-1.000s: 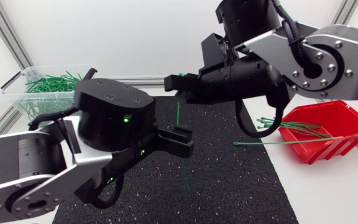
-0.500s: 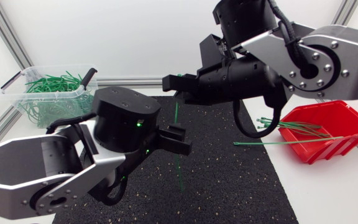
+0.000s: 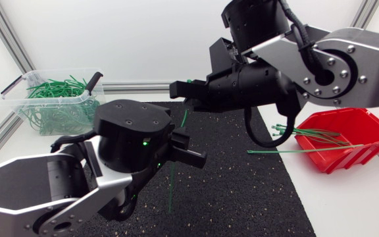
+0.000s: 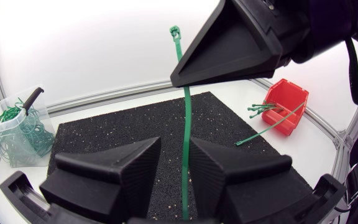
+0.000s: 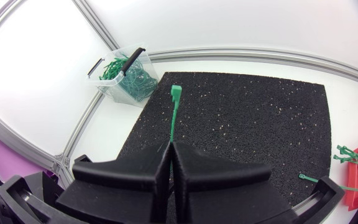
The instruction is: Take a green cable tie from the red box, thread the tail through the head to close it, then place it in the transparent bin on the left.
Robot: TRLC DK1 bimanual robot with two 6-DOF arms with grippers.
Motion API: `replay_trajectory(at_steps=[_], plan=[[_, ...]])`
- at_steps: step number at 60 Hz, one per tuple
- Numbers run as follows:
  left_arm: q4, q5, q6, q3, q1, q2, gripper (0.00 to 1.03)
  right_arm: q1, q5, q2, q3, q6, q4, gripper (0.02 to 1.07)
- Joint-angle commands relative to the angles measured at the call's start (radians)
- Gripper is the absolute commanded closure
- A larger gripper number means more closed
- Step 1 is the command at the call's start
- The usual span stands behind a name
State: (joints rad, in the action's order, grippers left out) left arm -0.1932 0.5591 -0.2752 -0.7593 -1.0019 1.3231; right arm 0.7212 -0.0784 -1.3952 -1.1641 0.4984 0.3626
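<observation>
My right gripper hangs over the back of the black mat, shut on a green cable tie. In the right wrist view the tie's head sticks out past the closed fingertips. The tail hangs down, passing through the gap of my left gripper, and ends low over the mat. In the left wrist view the tie runs between the left fingers, close to one of them; they stand apart, open. The red box with several ties sits at the right. The transparent bin stands at the back left.
One loose tie lies from the red box's rim out over the mat. The bin holds a heap of green ties and has a black handle clip. An aluminium frame rail runs along the table's back edge.
My left arm has moved right, bringing its fingers around the hanging tie, and they have narrowed. The tie's lower end has swung to the left. The right gripper has barely shifted.
</observation>
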Motion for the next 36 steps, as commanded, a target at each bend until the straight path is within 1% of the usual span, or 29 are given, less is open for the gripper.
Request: replay_trajectory(at_steps=[1, 3, 14, 15, 19, 22, 28, 36], plan=[[-0.015, 0.013, 0.028, 0.040, -0.009, 0.022, 0.96, 0.014, 0.012, 0.007, -0.003, 0.028, -0.004, 1.01], [-0.018, 0.013, 0.033, 0.043, -0.009, 0.022, 0.99, 0.014, 0.012, 0.007, -0.002, 0.025, -0.005, 1.01], [-0.037, 0.013, 0.048, 0.069, -0.003, 0.013, 0.99, 0.014, -0.001, 0.025, 0.021, -0.038, -0.063, 1.01], [-0.043, 0.013, 0.051, 0.074, -0.001, 0.010, 0.99, 0.014, -0.003, 0.030, 0.026, -0.046, -0.071, 0.99], [-0.048, 0.010, 0.056, 0.086, 0.005, -0.005, 0.99, 0.014, -0.009, 0.050, 0.038, -0.066, -0.083, 0.84], [-0.045, -0.001, 0.059, 0.092, 0.014, -0.018, 0.99, 0.012, -0.018, 0.059, 0.041, -0.075, -0.083, 0.78], [-0.041, -0.056, 0.059, 0.104, 0.045, -0.047, 0.99, -0.006, -0.054, 0.071, 0.052, -0.084, -0.083, 0.78], [-0.046, -0.064, 0.059, 0.109, 0.048, -0.051, 0.99, -0.009, -0.061, 0.076, 0.063, -0.100, -0.082, 0.78]])
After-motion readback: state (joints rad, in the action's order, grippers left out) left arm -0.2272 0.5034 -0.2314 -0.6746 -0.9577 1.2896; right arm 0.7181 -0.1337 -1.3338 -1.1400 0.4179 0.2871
